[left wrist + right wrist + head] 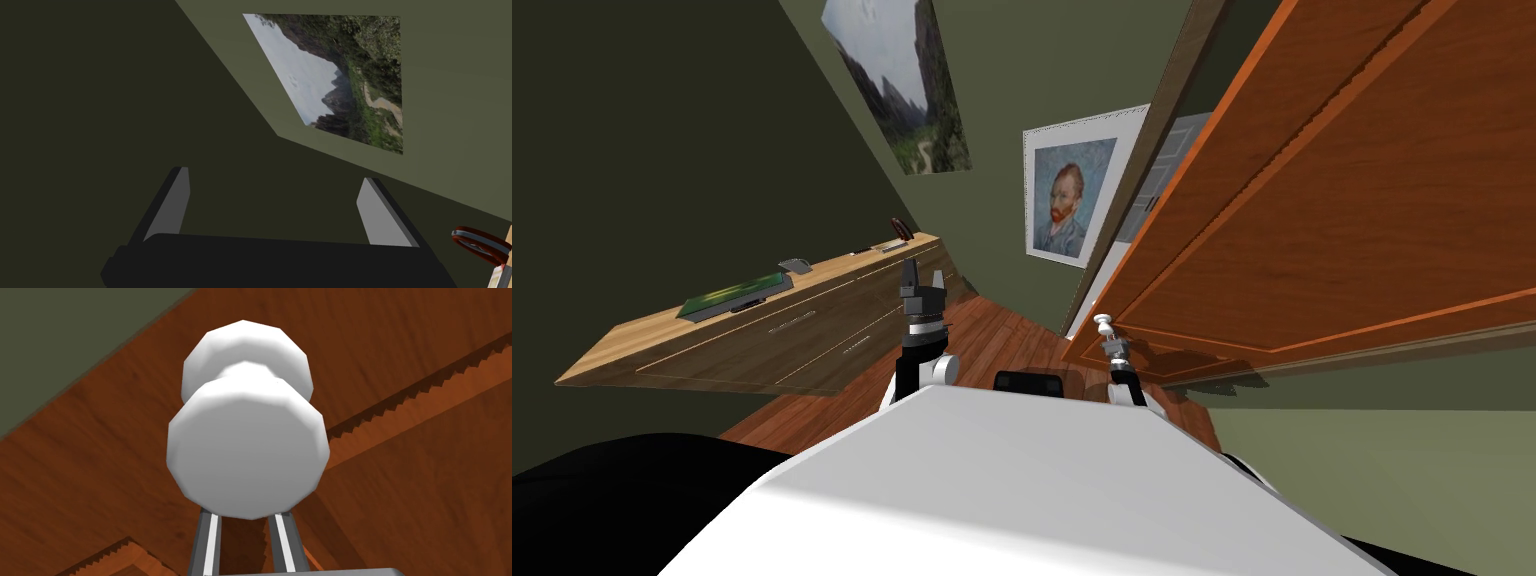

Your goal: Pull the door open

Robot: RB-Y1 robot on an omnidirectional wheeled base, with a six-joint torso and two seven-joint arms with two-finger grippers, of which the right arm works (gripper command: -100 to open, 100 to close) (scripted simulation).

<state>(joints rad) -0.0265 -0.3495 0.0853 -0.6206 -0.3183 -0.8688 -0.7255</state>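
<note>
White door knob [247, 448] sits directly over the right gripper [243, 538]. The gripper's fingers are drawn close together beneath it, tips hidden behind the knob, apparently clamped on its neck. The knob is mounted near the free edge of the orange-brown wooden door [425, 478], which stands ajar from its frame. Right arm reaches forward to the knob; the left gripper [272, 180] is held upright near a wooden sideboard [762, 330], fingers spread wide, holding nothing.
</note>
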